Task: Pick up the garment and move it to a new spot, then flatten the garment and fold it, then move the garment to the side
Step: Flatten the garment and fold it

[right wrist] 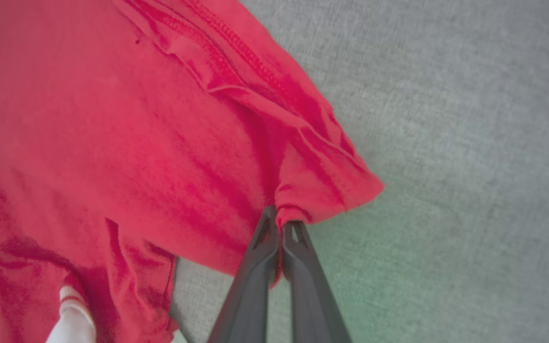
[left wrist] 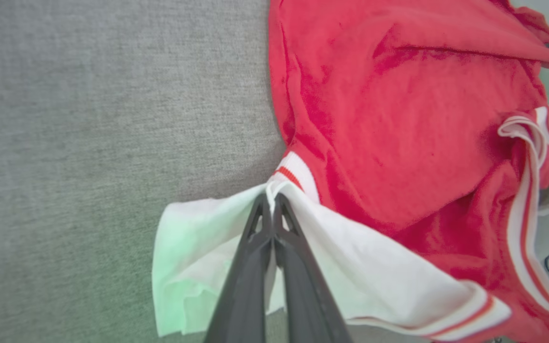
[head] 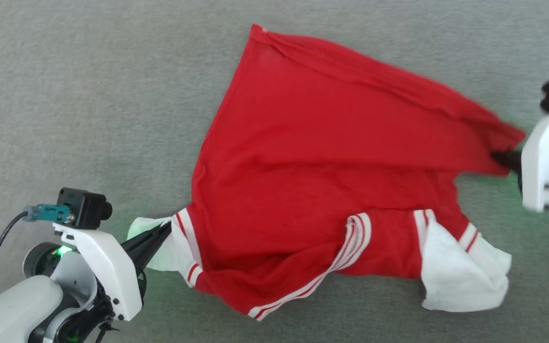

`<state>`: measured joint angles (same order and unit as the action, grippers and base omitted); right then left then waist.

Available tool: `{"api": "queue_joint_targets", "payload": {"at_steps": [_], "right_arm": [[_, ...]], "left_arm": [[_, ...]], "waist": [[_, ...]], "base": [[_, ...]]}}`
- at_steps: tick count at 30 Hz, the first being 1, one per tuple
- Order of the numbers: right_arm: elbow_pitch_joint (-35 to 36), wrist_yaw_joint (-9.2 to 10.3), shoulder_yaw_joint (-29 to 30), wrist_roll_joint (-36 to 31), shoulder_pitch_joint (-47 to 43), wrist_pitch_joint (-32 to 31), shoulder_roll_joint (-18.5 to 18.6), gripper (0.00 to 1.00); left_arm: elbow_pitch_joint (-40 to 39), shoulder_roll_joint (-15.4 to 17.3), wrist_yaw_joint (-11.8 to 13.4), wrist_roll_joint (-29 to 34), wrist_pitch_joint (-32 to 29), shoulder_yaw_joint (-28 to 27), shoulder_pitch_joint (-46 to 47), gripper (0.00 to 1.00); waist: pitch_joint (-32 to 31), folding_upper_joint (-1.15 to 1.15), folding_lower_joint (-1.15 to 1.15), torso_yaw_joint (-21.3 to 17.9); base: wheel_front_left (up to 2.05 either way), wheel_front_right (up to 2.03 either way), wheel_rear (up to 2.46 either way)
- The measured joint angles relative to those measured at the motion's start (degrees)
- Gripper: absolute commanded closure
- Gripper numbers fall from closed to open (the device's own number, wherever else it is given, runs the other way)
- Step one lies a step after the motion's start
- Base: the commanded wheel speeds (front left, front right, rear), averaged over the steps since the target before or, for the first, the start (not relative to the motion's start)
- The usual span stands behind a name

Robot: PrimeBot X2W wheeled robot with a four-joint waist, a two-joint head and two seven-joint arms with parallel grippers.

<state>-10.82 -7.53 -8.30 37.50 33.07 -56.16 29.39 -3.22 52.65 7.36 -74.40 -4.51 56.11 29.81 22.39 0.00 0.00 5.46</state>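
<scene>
One shirt [head: 312, 157], red with two white sleeves, lies spread across the grey surface [head: 88, 95]. None of that surface's edges can be seen in the head view. Striped red-and-white bands mark both sleeve seams.

Two grippers are at work, one at each end of the shirt. The left gripper [head: 162, 233] comes in from the lower left of the head view on a pale forearm, its fingers slanting up and to the right. In the left wrist view, the left gripper [left wrist: 270, 197] has its two fingers pressed together on the white sleeve [left wrist: 198, 247], next to the striped band.

The right gripper [head: 501, 156] reaches in from the right edge of the head view, its fingers pointing left below a white wrist casing [head: 543, 157]. In the right wrist view, the right gripper [right wrist: 279, 216] is clamped tight on a bunched red corner [right wrist: 331, 183] of the shirt. The cloth is drawn out to a point there.

The other sleeve [head: 460, 281] lies crumpled and loose, on the side near the robot.
</scene>
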Motion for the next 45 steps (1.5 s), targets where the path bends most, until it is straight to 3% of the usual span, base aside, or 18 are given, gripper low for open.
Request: {"api": "queue_joint_targets", "payload": {"at_steps": [8,14,17,18,19,25,35,41,45], "right_arm": [[13.3,0.02,4.2,1.4,-13.8,-2.9,-0.9,1.0],[16.0,0.02,7.7,-0.1,-21.1,-1.9,-5.0,1.0],[14.7,0.02,8.5,-1.5,-22.0,0.8,-6.9,0.6],[14.1,0.02,8.8,-1.6,-22.1,1.9,-7.4,0.21],[13.6,0.01,9.0,-2.2,-22.2,3.0,-7.6,0.0],[15.7,0.01,9.3,-3.0,-23.1,5.2,-7.9,0.0],[31.2,0.03,15.8,-4.4,-24.4,4.9,-8.2,0.0],[34.3,0.03,15.0,-4.8,-20.4,5.9,-8.9,0.0],[31.7,0.03,10.8,-6.6,-13.9,9.3,-8.8,0.0]], "left_arm": [[-2.2,1.5,1.2,-0.3,-0.5,-0.4,-0.6,1.0],[-2.8,1.7,1.5,-0.3,-0.6,-0.4,-0.6,1.0],[-2.7,1.7,1.5,-0.3,-0.6,-0.4,-0.6,1.0],[-2.6,1.6,1.5,-0.3,-0.6,-0.5,-0.6,1.0],[-2.6,1.5,1.4,-0.5,-0.6,-0.5,-0.6,1.0],[-2.0,0.9,1.3,-0.6,0.0,-0.4,-0.9,1.0],[-2.0,-0.1,1.0,-0.2,1.3,0.0,-1.6,1.0],[-1.9,-1.0,0.5,0.1,1.5,0.2,-1.6,1.0],[-1.2,-2.7,-0.6,0.9,1.5,0.7,-0.6,1.0]], "waist": [[-1.3,0.0,0.0,-3.1],[-1.2,0.0,0.0,-3.5],[-1.1,0.0,0.0,-3.4],[-1.1,0.0,0.0,-3.4],[-1.2,0.0,0.0,-3.3],[-2.2,0.0,0.0,-2.8],[-3.8,0.0,0.0,-1.0],[-3.9,0.0,0.0,0.6],[-3.5,0.0,0.0,3.1]], "base": [[0.0,0.0,0.0],[0.0,0.0,0.0],[0.0,0.0,0.0],[0.0,0.0,0.0],[0.0,0.0,0.0],[0.0,0.0,0.0],[0.0,0.0,0.0],[0.0,0.0,0.0],[0.0,0.0,0.0]]}}
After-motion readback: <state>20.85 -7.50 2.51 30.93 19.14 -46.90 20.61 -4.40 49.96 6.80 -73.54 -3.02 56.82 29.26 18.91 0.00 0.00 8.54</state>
